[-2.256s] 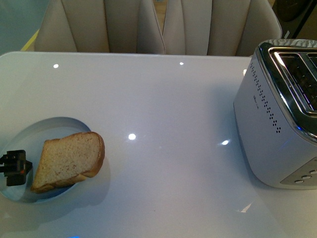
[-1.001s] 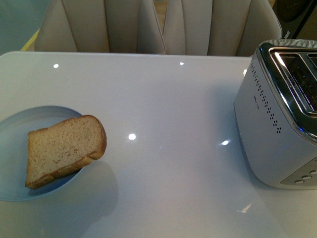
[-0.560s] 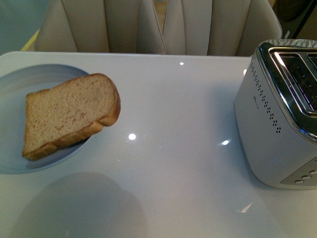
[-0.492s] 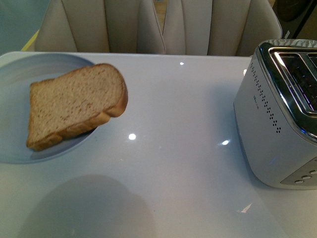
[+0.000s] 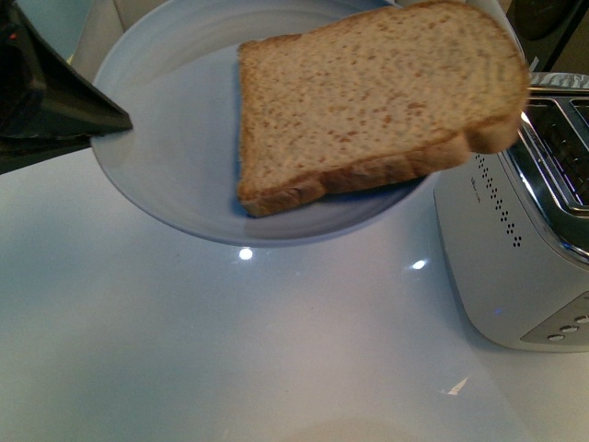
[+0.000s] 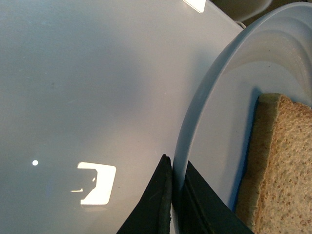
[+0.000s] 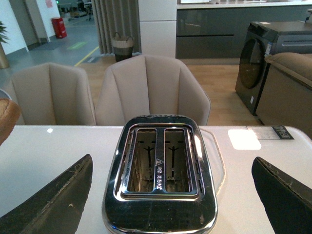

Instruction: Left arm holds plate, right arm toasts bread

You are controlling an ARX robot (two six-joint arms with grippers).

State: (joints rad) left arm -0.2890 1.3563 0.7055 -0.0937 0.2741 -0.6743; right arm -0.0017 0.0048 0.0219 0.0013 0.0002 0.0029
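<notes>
Left claw [image 6: 176,168] grips the rim of the pale-blue plate [image 5: 175,157] at upper left of the front view. The bread [image 5: 368,101] overhangs toward the toaster [image 5: 515,239]. Right claw [image 7: 171,161] is spread wide.

Left gripper [image 6: 176,165]: two matte black plastic fingers [image 6: 156,204], angular and wedge-shaped, tapering to thin tips; small red-orange mark [image 5: 13,35] on the body. Right gripper [image 7: 171,161]: two broad dark tapered fingers [image 7: 58,204], scuffed with pale scratches and specks.

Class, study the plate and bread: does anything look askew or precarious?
Yes: the bread overhangs the rim of the plate toward the toaster, its rounded end unsupported; it might slide off.
</notes>
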